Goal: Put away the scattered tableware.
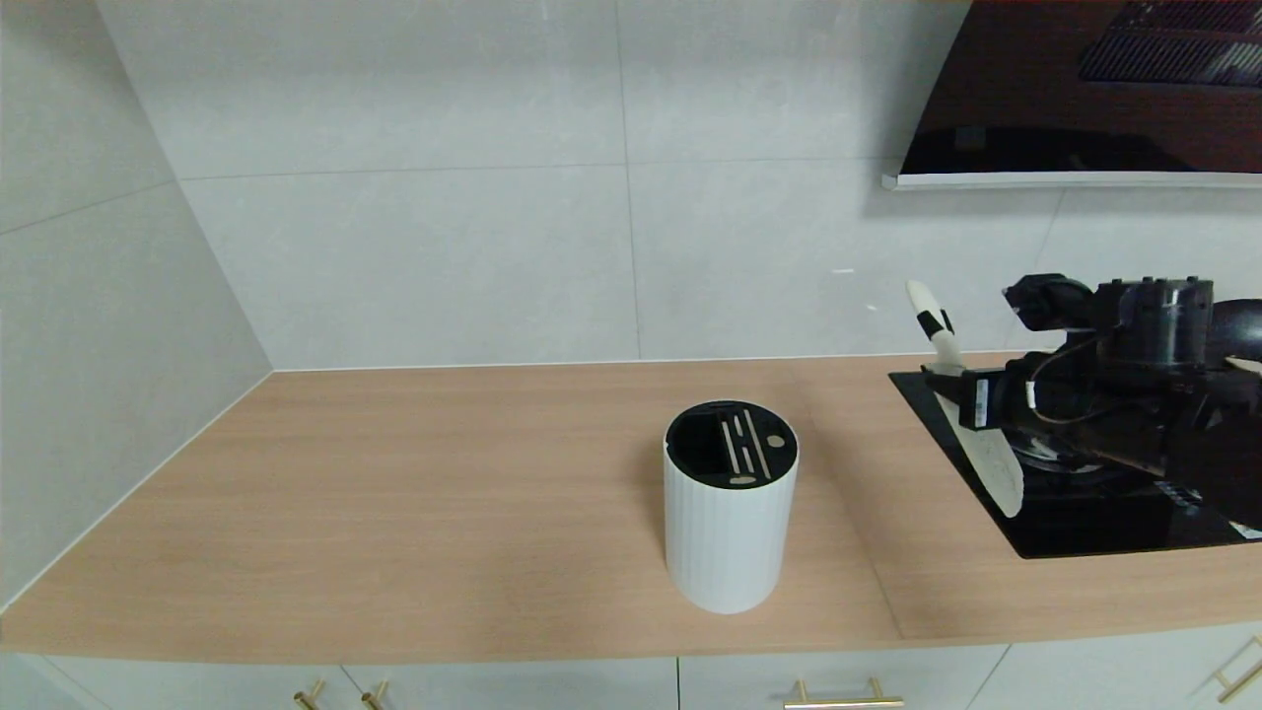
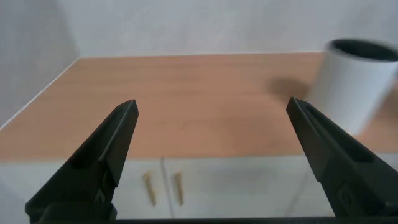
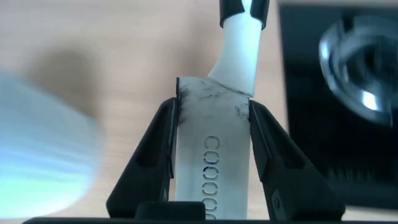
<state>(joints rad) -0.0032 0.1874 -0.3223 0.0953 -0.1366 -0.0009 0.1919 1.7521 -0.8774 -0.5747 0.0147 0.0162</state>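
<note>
Cupboard doors (image 1: 592, 685): below the worktop's front edge, brass handles.

L gripper (image 2: 211, 104): off the worktop's (image 1: 444, 493) front edge, above the doors. Jaws wide apart, nothing btwn them.

Holder (image 1: 730, 513): white ribbed cylinder, upright, right of mid-worktop and nearer the front edge than the wall. Black top w/ one large opening, narrow slots and two small round holes. Looks empty.

Knife (image 1: 991, 459): white blade, white handle w/ black band. Held clear of the surface at the worktop's right end, over the left edge of the hob (image 1: 1085, 523). Tilted: handle up toward the wall, tip down toward the front edge.

R gripper (image 1: 971, 399): jaws closed on the blade just below the handle, edges pinched.

Hood (image 1: 1085, 89): dark, on the wall above the hob.

Step (est.): knife lifted, carry to holder pending; it is well apart from the holder.

Next move needs: shift toward mid-worktop, bring the blade upright w/ tip down, line its flat w/ a narrow slot, lower, then release. The blade-only pinch could slip, so keep it slow.
</note>
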